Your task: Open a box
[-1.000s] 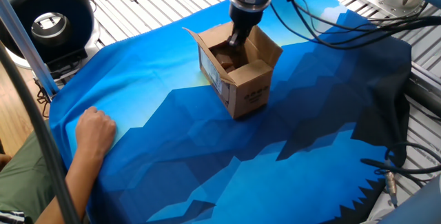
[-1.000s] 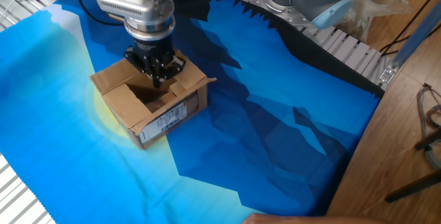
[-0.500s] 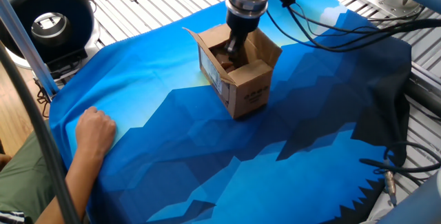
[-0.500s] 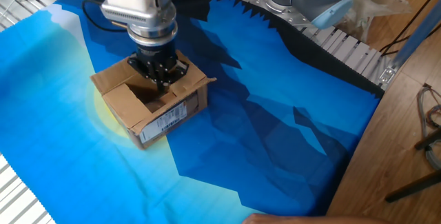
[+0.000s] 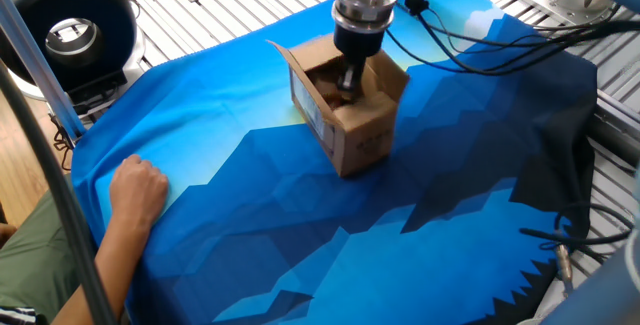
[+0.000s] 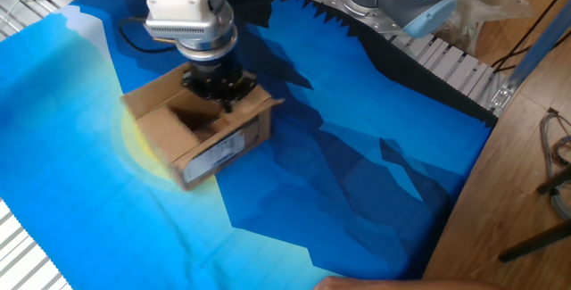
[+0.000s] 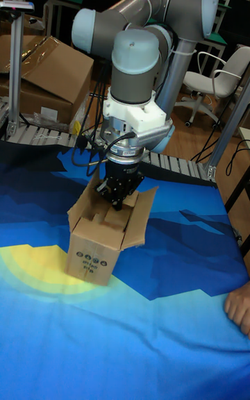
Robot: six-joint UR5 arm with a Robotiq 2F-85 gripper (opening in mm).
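The box is a small brown carton standing on the blue cloth, its top flaps spread open. Its white label faces the cloth's near side in the other fixed view. My gripper reaches straight down into the open top, fingers drawn together, tips beside the flap that stands up on one side. In the tall fixed view my gripper sits just inside the box rim. The box leans slightly. What lies inside it is hidden by the gripper.
A person's hand rests on the cloth edge, also visible low right as the hand. A round black device stands at the back left. Black cables trail from the arm. A large cardboard carton sits behind the table.
My gripper has moved sideways inside the box opening toward one flap. The box has shifted and tipped a little with it. The hand has not moved.
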